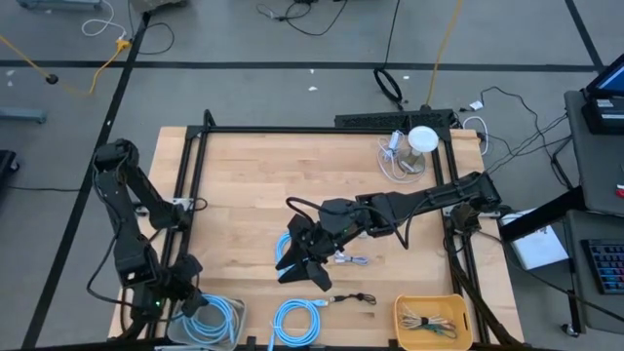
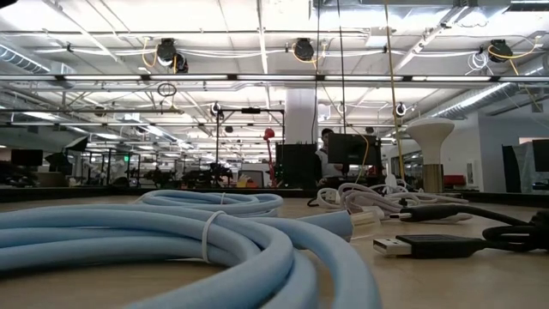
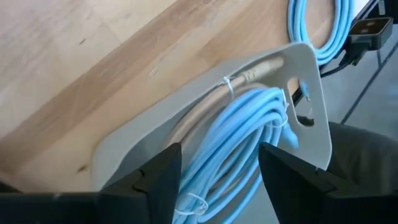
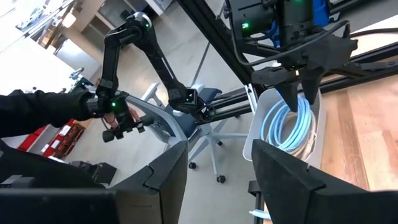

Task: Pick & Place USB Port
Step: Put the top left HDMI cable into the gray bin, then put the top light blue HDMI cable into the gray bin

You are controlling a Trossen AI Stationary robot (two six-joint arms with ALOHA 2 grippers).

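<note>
- Your right gripper (image 1: pixel 304 265) sits near table centre, fingers spread wide with nothing between them in the right wrist view, tilted up toward the left arm rather than down at the wood.
- Your left gripper (image 3: pixel 217 171) hangs at 7 o'clock over the grey tray (image 1: pixel 226 334) holding a blue coil (image 3: pixel 239 140); fingers well apart, empty.
- USB cable (image 1: pixel 348 259): just beside the right gripper on its 3 o'clock side. A black lead (image 1: pixel 353 297) lies at 5 o'clock, near the yellow bin (image 1: pixel 429 304).
- A second blue coil (image 1: pixel 297 320) rests loose at 6 o'clock.
- Low view: black USB plug (image 2: pixel 396 246) lies flat, metal end pointing left, long axis across the picture.
- Judgement: cable is light and floppy, plug is the only stiff part. Take hold on the moulded plug body, across its short sides; the tail will drag and may snag.
- Which lead is the target: cannot tell.
</note>
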